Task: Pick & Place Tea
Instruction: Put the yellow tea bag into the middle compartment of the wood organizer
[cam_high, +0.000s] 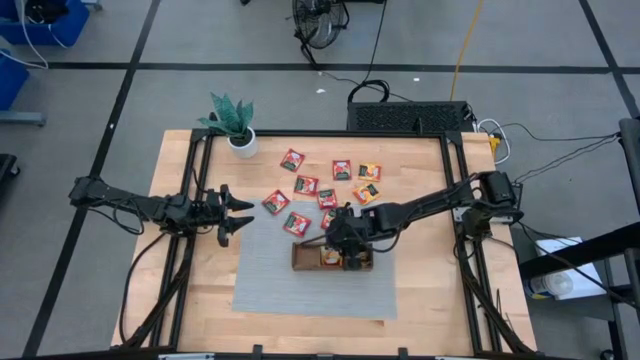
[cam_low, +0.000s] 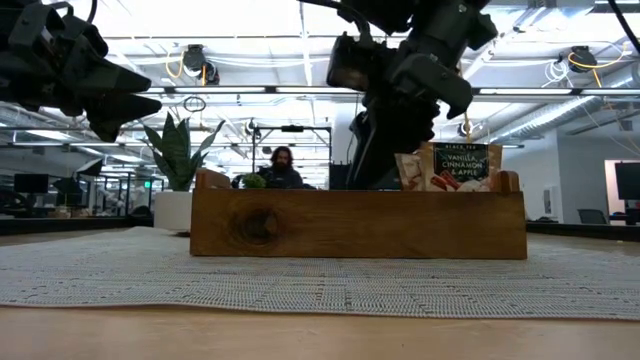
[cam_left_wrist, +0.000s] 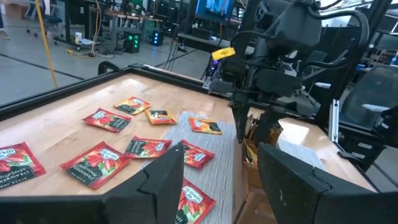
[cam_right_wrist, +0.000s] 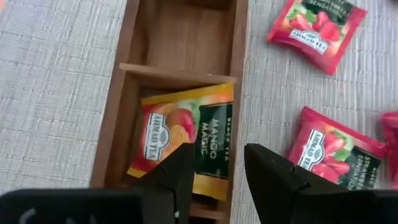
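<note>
I see the wooden table (cam_high: 190, 300) carrying a grey woven mat (cam_high: 270, 285) that runs from its middle to the near edge. A potted plant (cam_high: 233, 122) stands at the table's far left corner, clear of everything else. On the mat's far half sits the brown wooden tray (cam_high: 304, 257), long and low, split into three compartments.

My right arm reaches in from the table's right edge, and the right gripper (cam_right_wrist: 214, 171) hangs directly over the tray's middle compartment. Its fingers are apart with nothing between them. Below them an orange-yellow mango sachet (cam_right_wrist: 186, 140) lies tilted in that middle compartment, one edge leaning on the divider. From table height I see a vanilla-cinnamon-apple sachet (cam_low: 461, 166) standing upright in the tray's right end, with the right arm's dark bulk just behind it and blocking the room beyond.

My left arm waits over the table's left side, the left gripper (cam_high: 238, 214) hovering at the mat's far left corner, its fingers half open and empty.

The loose tea sachets (cam_high: 327, 197), mostly red with a couple of orange-yellow ones, lie scattered flat between the tray and the table's far edge, some on bare wood and some on the mat. Two red sachets (cam_right_wrist: 328, 152) lie on the mat just beside the tray's long wall, not touching it.

A person (cam_low: 282, 166) sits in the room behind the table.
</note>
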